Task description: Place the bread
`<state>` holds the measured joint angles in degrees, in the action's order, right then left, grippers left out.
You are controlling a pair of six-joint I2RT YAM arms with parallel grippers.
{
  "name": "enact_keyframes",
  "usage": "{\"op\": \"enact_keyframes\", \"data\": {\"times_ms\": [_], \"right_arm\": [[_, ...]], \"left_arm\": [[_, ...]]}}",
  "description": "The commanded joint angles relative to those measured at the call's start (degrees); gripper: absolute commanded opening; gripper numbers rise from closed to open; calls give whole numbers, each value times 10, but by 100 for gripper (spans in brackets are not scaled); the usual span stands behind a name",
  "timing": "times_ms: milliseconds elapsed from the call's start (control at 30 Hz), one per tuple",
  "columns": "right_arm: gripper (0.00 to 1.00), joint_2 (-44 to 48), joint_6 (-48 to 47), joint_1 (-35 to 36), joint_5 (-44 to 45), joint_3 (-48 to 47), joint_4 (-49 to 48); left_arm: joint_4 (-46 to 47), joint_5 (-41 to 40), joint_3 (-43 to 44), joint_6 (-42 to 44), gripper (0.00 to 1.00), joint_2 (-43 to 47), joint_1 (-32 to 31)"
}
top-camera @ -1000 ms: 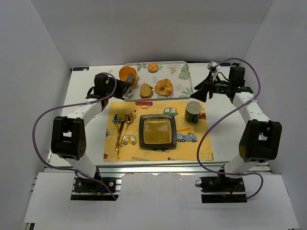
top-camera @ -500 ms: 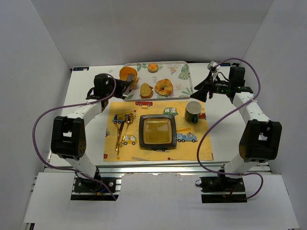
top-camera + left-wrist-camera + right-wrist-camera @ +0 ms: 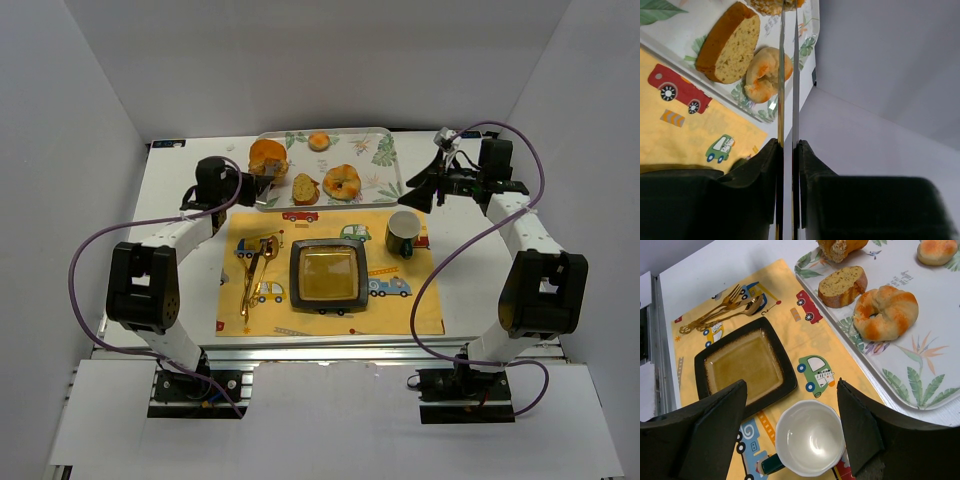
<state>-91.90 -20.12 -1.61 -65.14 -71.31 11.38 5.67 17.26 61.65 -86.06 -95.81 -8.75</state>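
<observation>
The bread, a chunky orange-brown roll with a paler torn side, sits on the left end of the leaf-patterned tray. Its torn side shows at the top edge of the right wrist view, and a sliver shows in the left wrist view. My left gripper is nearly shut on the torn edge of the bread, with its thin fingers a little apart. My right gripper hangs wide open over a cup, and it is empty in its own view.
On the tray lie a brown slice, a ring pastry and a small roll. A yellow placemat holds a square dark plate, gold cutlery and a green cup.
My left gripper has closed from half open to nearly shut, without moving away from the bread. The bread stays on the tray. The right arm has not moved.
</observation>
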Motion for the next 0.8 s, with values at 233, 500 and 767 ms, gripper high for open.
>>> {"op": "enact_keyframes", "data": {"times_ms": [233, 500, 767], "right_arm": [[77, 22, -9, -9, -31, 9, -7], [77, 27, -9, -9, -35, 13, -5], [77, 29, -13, -9, -37, 12, 1]], "left_arm": [[-6, 15, 8, 62, 1, 19, -1], [-94, 33, 56, 190, 0, 67, -1], [-178, 42, 94, 273, 0, 98, -1]]}}
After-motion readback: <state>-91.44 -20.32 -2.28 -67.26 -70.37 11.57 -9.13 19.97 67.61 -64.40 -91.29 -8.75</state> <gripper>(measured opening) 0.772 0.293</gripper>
